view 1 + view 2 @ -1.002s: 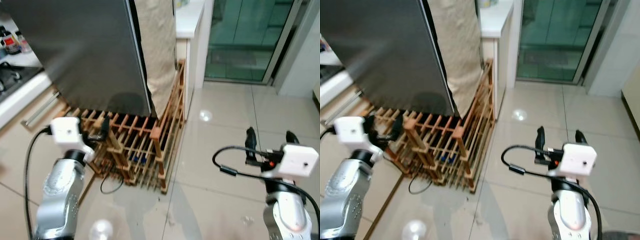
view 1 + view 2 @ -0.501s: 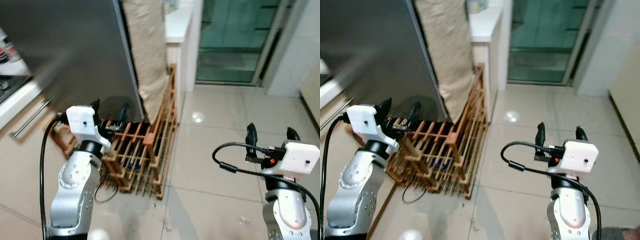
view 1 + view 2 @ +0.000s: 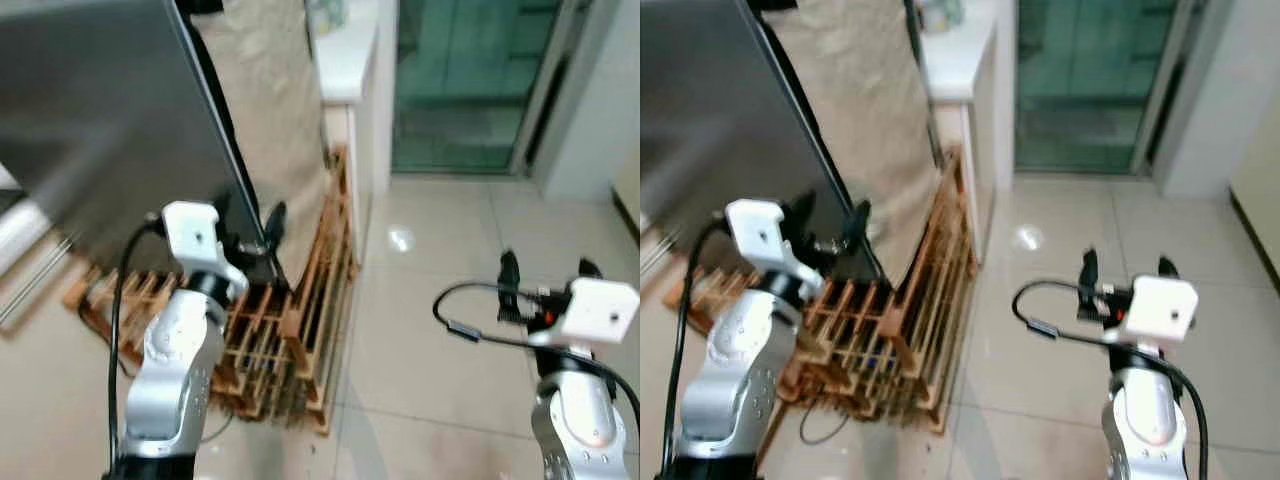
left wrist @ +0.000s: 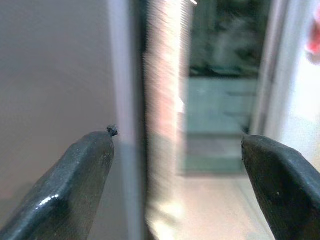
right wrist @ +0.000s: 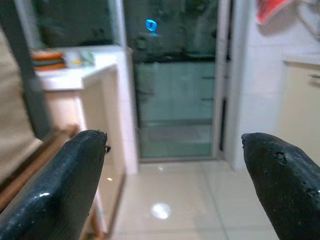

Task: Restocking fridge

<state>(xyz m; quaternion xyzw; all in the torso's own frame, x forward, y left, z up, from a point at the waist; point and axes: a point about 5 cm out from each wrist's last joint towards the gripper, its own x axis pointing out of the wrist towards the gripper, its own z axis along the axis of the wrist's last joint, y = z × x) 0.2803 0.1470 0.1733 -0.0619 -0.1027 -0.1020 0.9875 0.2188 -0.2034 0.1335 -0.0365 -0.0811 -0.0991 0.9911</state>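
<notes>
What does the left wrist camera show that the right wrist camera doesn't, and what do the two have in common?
Left wrist view: the grey fridge door close ahead, its edge running between the open fingers of the left gripper, with beige cloth beside it.

Right wrist view: a white counter with small items on top, a wooden rack, and the right gripper open over glossy floor tiles.

Both: the green glass door at the far end.

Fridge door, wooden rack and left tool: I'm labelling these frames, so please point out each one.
Fridge door [image 3: 100, 120], left eye view, on its grey front face.
Wooden rack [image 3: 310, 300], left eye view, on its right side slats.
Left tool [image 3: 255, 225], left eye view, midway between its fingertips.
</notes>
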